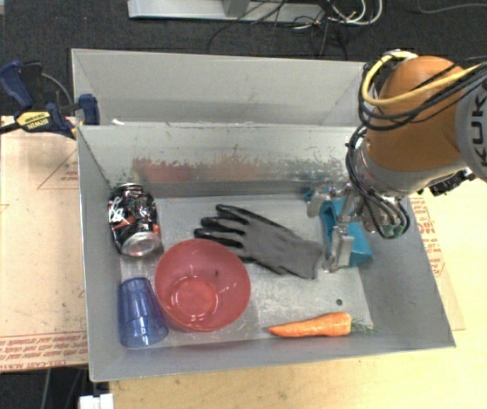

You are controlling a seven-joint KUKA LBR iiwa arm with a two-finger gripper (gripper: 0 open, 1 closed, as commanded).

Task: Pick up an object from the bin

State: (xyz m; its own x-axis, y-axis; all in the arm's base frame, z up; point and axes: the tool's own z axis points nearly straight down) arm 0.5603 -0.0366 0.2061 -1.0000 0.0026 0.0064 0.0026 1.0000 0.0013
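Note:
My gripper (337, 250) hangs low in the right part of the bin, its tip right at the cuff end of a black glove (260, 239). The glove lies flat in the middle of the bin with its finger ends pointing left. A blue block-like thing (358, 239) sits just right of the gripper, partly hidden by it, near the right wall. An orange carrot (310, 325) lies in front of the gripper by the front wall. Whether anything is held is hidden by the gripper body.
A red bowl (201, 285) stands left of centre at the front. A crushed drink can (134, 219) lies by the left wall, and a blue plastic cup (140, 312) lies in the front left corner. The arm's orange cover hangs above the bin's right rear.

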